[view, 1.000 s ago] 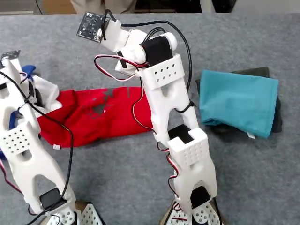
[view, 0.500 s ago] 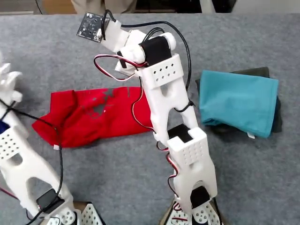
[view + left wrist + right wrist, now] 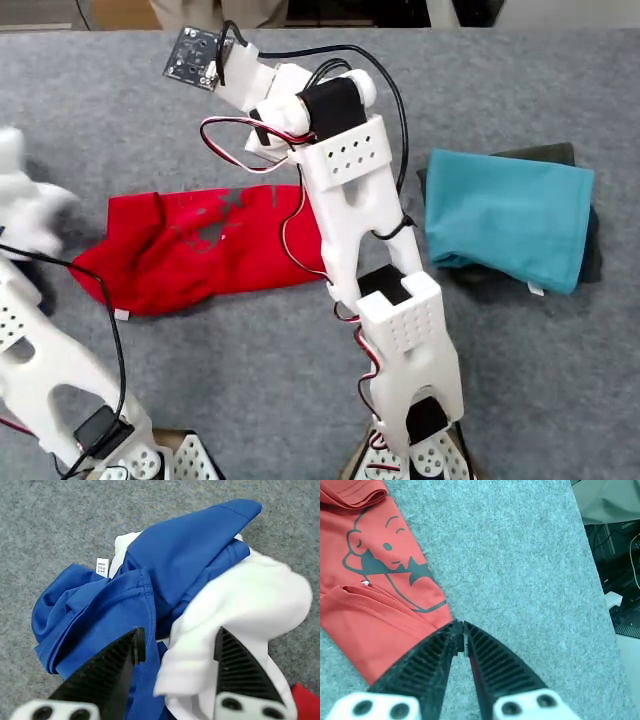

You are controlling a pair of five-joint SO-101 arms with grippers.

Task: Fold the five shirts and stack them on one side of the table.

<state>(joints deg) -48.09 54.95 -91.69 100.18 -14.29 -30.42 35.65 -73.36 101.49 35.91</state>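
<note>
Presently, the red shirt (image 3: 190,260) lies spread crosswise on the grey table (image 3: 500,80), left of centre, rumpled and unfolded. To the right, well apart from it, a folded teal shirt (image 3: 505,215) rests on a folded dark shirt (image 3: 545,153); I take that as the stack.

My right gripper (image 3: 464,630) is at the far edge of the red shirt, beside the printed figure. Its fingers are closed tip to tip, and a sliver of red shows between them, but they hold nothing. My left gripper (image 3: 180,637) hangs with its fingers spread wide and empty over a bundle of a blue shirt (image 3: 165,555) and a white shirt (image 3: 250,605), tangled together at the left, just beside the red cloth.

Findings on the step in hand, the fold of the red shirt:
- The right gripper holds no cloth. I would get a firm hold before pulling, or the hem may slip out.
- The far edge should travel low and straight toward the near edge, so the cloth doubles flat rather than bunching.
- The left end is creased. My left gripper would serve better holding that end than hovering over the bundle.
- The blue and white shirts need separating before either is folded.
</note>
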